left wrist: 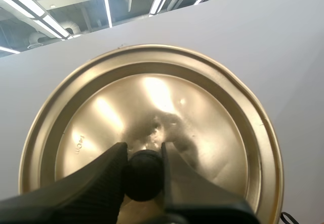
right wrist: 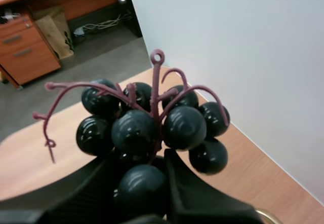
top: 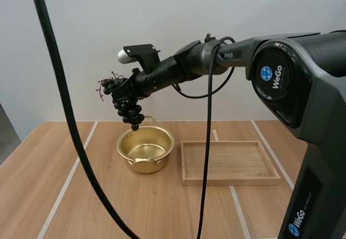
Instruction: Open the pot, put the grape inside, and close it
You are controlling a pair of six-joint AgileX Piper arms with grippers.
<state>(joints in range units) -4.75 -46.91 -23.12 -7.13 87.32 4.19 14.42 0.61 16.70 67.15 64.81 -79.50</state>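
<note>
The open gold pot (top: 145, 148) stands on the table left of centre, its inside bare. My right gripper (top: 125, 90) is shut on a bunch of dark grapes (top: 128, 111) with a reddish stem, held in the air just above the pot's far rim. In the right wrist view the grapes (right wrist: 152, 127) sit pinched between my right gripper's (right wrist: 144, 183) fingers. My left gripper (left wrist: 143, 171) is shut on the black knob (left wrist: 144, 175) of the gold pot lid (left wrist: 152, 117), which is lifted up in front of the wall.
A shallow wooden tray (top: 231, 162) lies right of the pot. White tape lines run across the wooden table (top: 65, 196). The right arm's large base (top: 308, 114) stands at the near right.
</note>
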